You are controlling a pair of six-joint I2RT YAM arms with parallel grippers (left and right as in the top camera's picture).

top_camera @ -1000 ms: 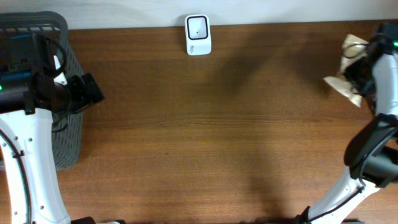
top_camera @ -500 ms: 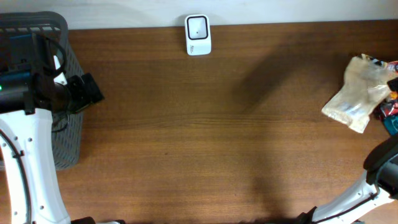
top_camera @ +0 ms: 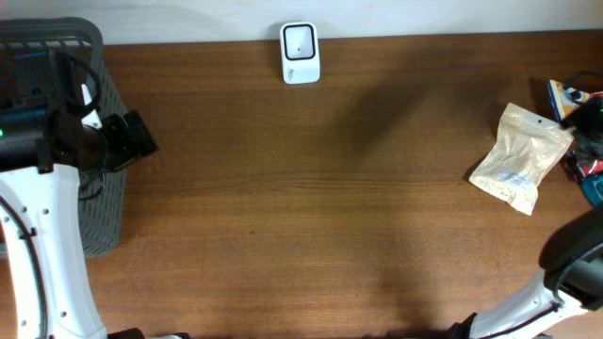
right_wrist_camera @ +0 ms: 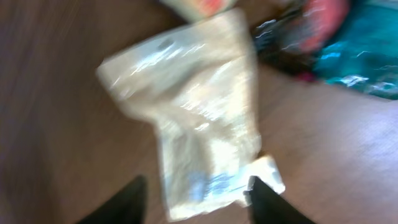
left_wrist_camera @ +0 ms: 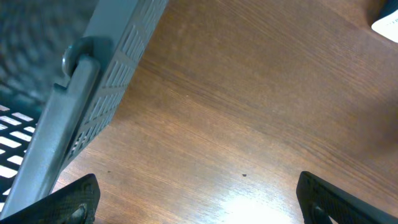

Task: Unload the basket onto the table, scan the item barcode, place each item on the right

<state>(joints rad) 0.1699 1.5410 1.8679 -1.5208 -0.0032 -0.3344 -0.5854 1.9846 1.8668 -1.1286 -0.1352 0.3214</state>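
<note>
The item, a clear plastic bag (top_camera: 521,155) of pale contents with a blue-printed label, lies flat on the table at the right. In the blurred right wrist view the bag (right_wrist_camera: 205,112) shows below my right gripper (right_wrist_camera: 197,183), its label end between the two spread fingers, neither of which grips it. The right gripper itself is at the right edge of the overhead view; part of its arm (top_camera: 575,254) shows too. The white scanner (top_camera: 300,52) stands at the table's back edge. My left gripper (top_camera: 141,139) (left_wrist_camera: 199,202) is open over bare wood beside the basket.
A grey mesh basket (top_camera: 104,104) (left_wrist_camera: 93,93) stands at the left edge under the left arm. Other packets, orange, red-black and teal, lie at the right edge (top_camera: 584,169) (right_wrist_camera: 348,50) just beyond the bag.
One second ago the right arm was over the bag; it has since moved a little to the right. The bag now lies a little further left and nearer the front. The left arm is unmoved.
</note>
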